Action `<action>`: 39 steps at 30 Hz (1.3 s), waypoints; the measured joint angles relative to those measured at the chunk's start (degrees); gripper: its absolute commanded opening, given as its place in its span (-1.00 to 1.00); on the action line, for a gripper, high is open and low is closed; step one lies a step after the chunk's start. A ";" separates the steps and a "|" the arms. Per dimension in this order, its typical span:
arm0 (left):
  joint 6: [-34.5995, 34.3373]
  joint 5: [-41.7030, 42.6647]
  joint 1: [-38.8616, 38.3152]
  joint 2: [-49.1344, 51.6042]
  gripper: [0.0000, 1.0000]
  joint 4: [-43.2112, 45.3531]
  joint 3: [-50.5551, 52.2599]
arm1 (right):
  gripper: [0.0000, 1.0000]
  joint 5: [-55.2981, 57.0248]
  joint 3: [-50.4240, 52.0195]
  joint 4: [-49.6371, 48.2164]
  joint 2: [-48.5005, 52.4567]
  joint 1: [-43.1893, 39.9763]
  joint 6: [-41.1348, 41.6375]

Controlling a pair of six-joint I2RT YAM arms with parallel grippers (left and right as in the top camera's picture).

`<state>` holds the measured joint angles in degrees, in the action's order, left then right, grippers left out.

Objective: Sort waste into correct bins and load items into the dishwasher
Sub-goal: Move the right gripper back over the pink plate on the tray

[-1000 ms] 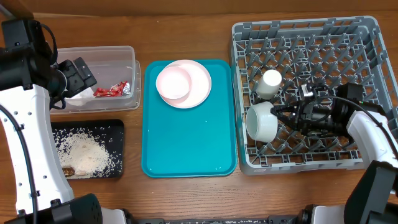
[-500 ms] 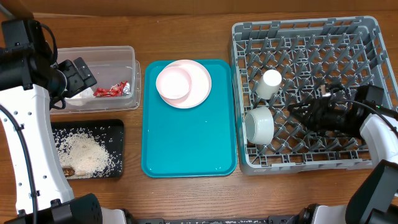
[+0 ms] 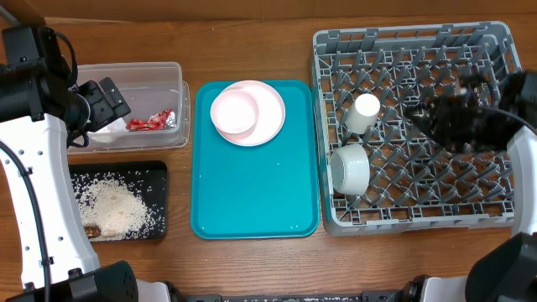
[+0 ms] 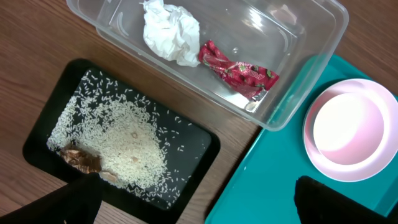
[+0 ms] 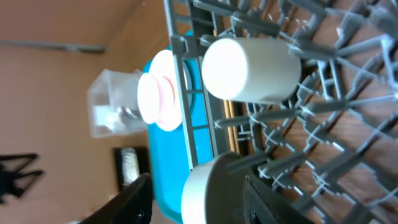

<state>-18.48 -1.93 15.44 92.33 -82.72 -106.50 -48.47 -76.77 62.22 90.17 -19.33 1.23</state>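
grey dish rack (image 3: 411,126) on desk (image 3: 252,33) held white cup (image 3: 365,111) upside down and pale bowl (image 3: 351,168); bowl cut off at frame edge in right wrist view. right gripper (image 3: 428,117) blurred over rack, fingers (image 5: 135,199) apart, holding nothing. left gripper (image 4: 208,202) mostly out of frame, fingers spread wide above black tray (image 4: 194,155) of rice (image 4: 127,146). napkin (image 4: 169,31) and red wrapper (image 4: 239,71) lay in clear tub (image 4: 323,25); pink plate (image 4: 373,173) cropped.

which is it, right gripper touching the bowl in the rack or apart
Apart. The overhead view shows bare rack pegs between the right gripper and the bowl.
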 measured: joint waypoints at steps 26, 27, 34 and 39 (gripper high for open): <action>0.00 0.00 0.00 0.00 1.00 0.00 0.00 | 0.52 41.07 -8.24 -21.77 3.10 58.82 0.24; 0.00 0.00 0.00 0.00 1.00 0.02 0.02 | 0.54 41.59 -8.24 -23.32 4.31 59.65 0.20; 0.00 0.02 0.00 0.00 1.00 0.00 0.00 | 0.56 43.19 -8.26 -36.17 14.64 62.25 -0.24; 0.00 0.00 -0.02 0.00 1.00 0.00 0.02 | 0.56 43.54 -8.26 -44.19 22.80 62.86 -1.90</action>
<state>-18.48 -1.93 15.42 92.33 -82.72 -106.48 -4.93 -85.03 18.02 112.97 43.53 -0.67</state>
